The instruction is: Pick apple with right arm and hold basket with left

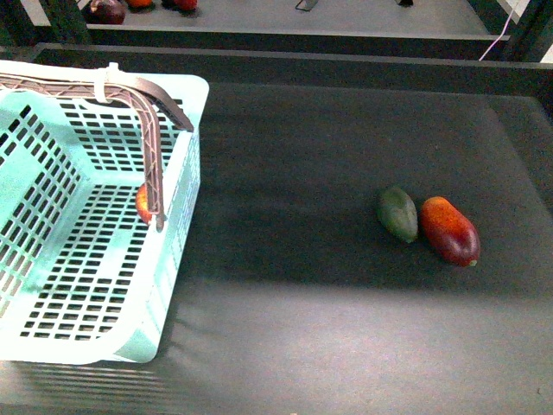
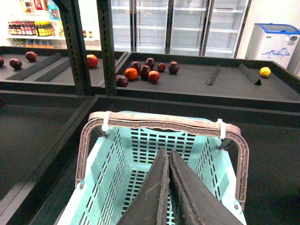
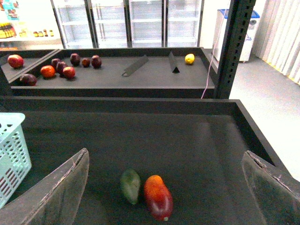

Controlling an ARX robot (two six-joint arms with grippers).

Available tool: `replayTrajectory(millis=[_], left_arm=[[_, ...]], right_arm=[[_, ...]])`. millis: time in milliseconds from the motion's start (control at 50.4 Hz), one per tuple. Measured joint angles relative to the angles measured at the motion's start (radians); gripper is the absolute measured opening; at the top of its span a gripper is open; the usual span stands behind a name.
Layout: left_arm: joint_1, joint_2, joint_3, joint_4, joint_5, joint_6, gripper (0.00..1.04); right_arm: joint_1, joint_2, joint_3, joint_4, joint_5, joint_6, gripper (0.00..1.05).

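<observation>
I am seeing the apple [image 1: 143,204] lying inside the basket [image 1: 177,251]; left gripper [image 2: 168,187] is pressing closed, right gripper [image 3: 164,187] is gaping wide.

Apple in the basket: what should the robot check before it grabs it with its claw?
1. Apple found: ok, it sits inside the basket, half hidden behind a handle.
2. Right claw open: ok.
3. Right claw aimed at the apple: not ok, it faces the avocado and mango.
4. Left claw holding the basket: not ok, it is shut above the basket, gripping nothing.
5. Clear way down to the apple: cannot tell, the handle covers part.
</observation>
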Motion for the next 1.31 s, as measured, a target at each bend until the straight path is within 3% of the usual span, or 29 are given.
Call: replayTrajectory(millis=[654, 754, 912, 1071, 1150, 1309], left_arm=[[0.0, 0.0, 0.0, -0.001, 0.0, -0.001, 0.04], [0.0, 0.0, 0.0, -0.001, 0.0, 0.0, 0.19], [0.0, 0.0, 0.0, -0.001, 0.0, 0.0, 0.58], [0.0, 0.0, 0.0, -0.001, 0.0, 0.0, 0.88], [0.0, 0.0, 0.0, -0.001, 0.0, 0.002, 0.99], [0.0, 0.0, 0.0, -0.001, 0.0, 0.002, 0.98]], right_arm=[[0.0, 0.0, 0.0, 0.0, 0.0, 0.0, 0.96], [0.0, 0.0, 0.0, 0.0, 0.0, 0.0, 0.96], [0.0, 0.0, 0.0, 0.0, 0.0, 0.0, 0.96], [0.0, 0.0, 0.0, 0.0, 0.0, 0.0, 0.96], [0.0, 0.0, 0.0, 0.0, 0.0, 0.0, 0.96], [0.0, 0.0, 0.0, 0.0, 0.0, 0.0, 0.96]])
